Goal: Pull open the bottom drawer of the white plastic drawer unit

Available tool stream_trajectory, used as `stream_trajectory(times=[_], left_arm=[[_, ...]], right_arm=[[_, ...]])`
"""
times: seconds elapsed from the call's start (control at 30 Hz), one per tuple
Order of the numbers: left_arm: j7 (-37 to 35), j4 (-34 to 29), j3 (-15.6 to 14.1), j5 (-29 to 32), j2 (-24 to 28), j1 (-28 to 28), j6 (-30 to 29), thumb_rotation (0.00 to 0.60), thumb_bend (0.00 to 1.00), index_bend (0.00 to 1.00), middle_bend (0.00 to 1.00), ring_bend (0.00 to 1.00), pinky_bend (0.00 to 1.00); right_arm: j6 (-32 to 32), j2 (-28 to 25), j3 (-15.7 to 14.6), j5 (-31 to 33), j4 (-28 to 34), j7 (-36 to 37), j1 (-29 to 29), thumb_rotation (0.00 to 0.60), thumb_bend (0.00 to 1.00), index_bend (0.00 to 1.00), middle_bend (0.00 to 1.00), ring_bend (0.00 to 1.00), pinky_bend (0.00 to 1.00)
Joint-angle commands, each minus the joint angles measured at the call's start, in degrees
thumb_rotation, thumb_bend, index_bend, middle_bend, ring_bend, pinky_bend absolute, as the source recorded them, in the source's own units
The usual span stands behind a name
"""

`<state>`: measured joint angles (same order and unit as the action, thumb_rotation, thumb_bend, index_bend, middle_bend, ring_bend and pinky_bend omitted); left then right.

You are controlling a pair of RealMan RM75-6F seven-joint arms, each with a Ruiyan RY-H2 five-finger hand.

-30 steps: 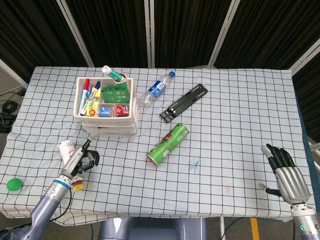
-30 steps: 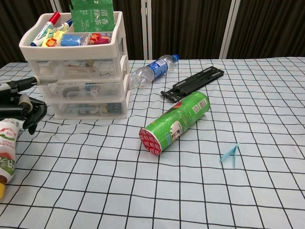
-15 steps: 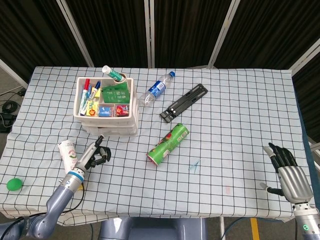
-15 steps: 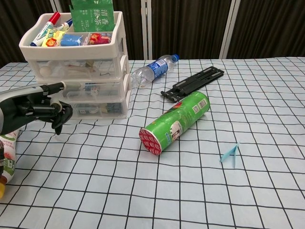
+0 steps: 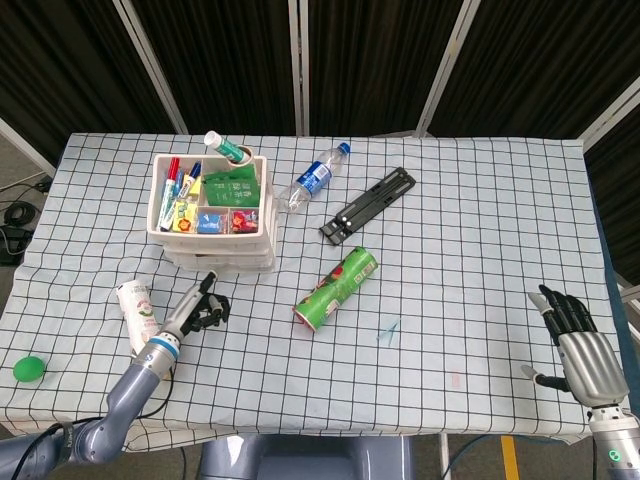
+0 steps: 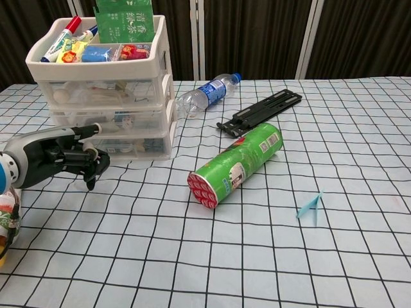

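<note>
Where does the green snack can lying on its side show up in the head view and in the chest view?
Head view: the green snack can lies at centre, right of and below the drawer unit.
Chest view: the can lies at centre, right of the drawer unit.
Shared landmark: the black folding stand just beyond the can.
</note>
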<state>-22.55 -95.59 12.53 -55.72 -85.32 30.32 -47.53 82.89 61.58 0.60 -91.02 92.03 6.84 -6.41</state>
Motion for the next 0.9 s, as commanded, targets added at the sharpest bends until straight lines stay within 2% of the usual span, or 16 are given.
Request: stream_trajectory(times=[0.03,0.9], left_arm=[[0.2,0.4,0.1,0.4,-0.4,0.2,0.3,0.600,1.00,0.00,0.70,0.70,0.58],[2.6,3.9,1.9,4.6,-1.8,2.6,3.4,0.600,1.00,0.00,0.70,0.70,0.58]], right_arm=[[0.0,0.0,0.0,0.1,0.0,0.0,0.0,0.600,0.02,0.02,0.00,0.00,0.00],[-0.2,0.3,0.0,-0.1,-0.3,0.2,-0.2,0.600,0.02,0.02,0.00,0.00,0.00]])
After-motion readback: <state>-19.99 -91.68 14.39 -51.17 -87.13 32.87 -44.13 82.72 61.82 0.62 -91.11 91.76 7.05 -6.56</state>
